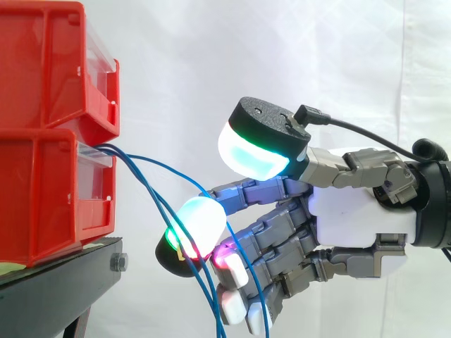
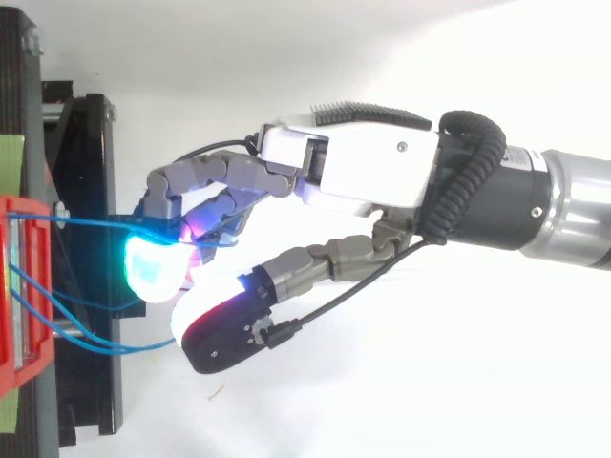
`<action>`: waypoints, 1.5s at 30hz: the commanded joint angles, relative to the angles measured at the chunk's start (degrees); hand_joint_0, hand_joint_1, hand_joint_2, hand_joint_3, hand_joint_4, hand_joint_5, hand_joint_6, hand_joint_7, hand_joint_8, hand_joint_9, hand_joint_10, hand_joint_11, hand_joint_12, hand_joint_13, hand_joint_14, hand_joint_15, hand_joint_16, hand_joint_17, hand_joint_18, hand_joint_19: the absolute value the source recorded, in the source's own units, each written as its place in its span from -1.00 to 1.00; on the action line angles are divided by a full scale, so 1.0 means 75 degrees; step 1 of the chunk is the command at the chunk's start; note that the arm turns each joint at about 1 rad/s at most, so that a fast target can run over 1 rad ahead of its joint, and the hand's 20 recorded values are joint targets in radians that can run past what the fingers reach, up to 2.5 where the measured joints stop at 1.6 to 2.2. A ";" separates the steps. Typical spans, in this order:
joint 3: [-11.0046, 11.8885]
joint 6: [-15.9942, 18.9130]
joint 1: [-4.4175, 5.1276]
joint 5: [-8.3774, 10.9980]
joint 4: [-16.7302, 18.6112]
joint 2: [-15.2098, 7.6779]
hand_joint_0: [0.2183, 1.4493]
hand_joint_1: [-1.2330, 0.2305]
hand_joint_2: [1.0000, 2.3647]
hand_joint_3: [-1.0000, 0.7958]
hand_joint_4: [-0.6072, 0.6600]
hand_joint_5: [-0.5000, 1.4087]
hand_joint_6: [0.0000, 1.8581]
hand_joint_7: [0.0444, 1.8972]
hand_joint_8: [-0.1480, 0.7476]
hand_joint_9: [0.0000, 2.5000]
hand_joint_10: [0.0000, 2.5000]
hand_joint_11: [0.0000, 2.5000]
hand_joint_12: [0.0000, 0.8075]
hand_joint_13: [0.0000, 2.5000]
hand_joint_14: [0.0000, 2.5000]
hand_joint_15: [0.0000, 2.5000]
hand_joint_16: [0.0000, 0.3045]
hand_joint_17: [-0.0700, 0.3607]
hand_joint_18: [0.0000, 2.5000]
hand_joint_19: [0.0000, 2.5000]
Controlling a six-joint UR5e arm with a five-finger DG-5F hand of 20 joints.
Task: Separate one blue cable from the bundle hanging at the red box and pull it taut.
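Closest up is the hand [image 2: 353,172], coming in from the right edge and taking up the middle of the top view. Its fingers are curled in toward the left, and the glowing fingertips [image 1: 201,225] are bunched together around the wires. As far as I can make out, they're pinching one blue cable [image 2: 86,221] between the pads. The big thumb pad sits higher up, glowing cyan-green, and isn't touching anything.

From the pinch, that blue cable runs left to the red box [image 1: 42,204]. It looks nearly straight from above, but the side view shows a gentle arc, so it's not dead tight.

The rest of the bundle [image 1: 158,204] also comes out of the front of that box. It droops down past the fingers and leaves through the bottom of the frame. From above, those strands [image 2: 95,342] loop loosely at lower left.

A second red bin [image 1: 42,63] is stacked on the box at upper left. Both sit on the black stand [image 1: 70,271], with the white curtain [image 1: 282,49] behind everything.
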 commanded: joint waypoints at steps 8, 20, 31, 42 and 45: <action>0.0000 0.0000 0.0014 0.0006 0.0003 -0.0001 -0.59 -0.06 -1.00 -0.44 0.27 -0.70 -0.46 0.21 0.10 -0.49 -0.99 0.13 0.10 -0.32 -0.99 -0.04 -0.61 -0.06 -0.40 -0.35; 0.0000 0.0000 0.0037 0.0030 -0.0032 0.0010 -0.58 -0.10 -1.00 -0.44 0.29 -0.70 -0.46 0.23 0.14 -0.54 -0.77 0.29 0.05 -0.40 -0.23 0.09 -0.64 -0.09 -0.30 -0.14; 0.0000 0.0012 0.0026 0.0006 -0.0079 0.0069 -0.57 -0.11 -1.00 -0.44 0.31 -0.70 -0.46 0.23 0.16 -0.61 -0.44 0.19 0.06 -0.46 0.08 0.04 -0.64 -0.10 -0.28 -0.10; 0.0000 0.0012 -0.0103 0.0041 -0.1051 0.0667 -0.58 -0.11 -1.00 -0.44 0.31 -0.70 -0.46 0.24 0.17 -0.64 -0.29 0.11 0.05 -0.49 0.17 -0.02 -0.64 -0.10 -0.29 -0.11; 0.0000 0.0035 -0.0138 0.0065 -0.1251 0.0690 -0.57 -0.11 -1.00 -0.44 0.31 -0.70 -0.46 0.24 0.15 -0.62 -0.38 0.17 0.04 -0.46 0.09 0.04 -0.64 -0.10 -0.29 -0.11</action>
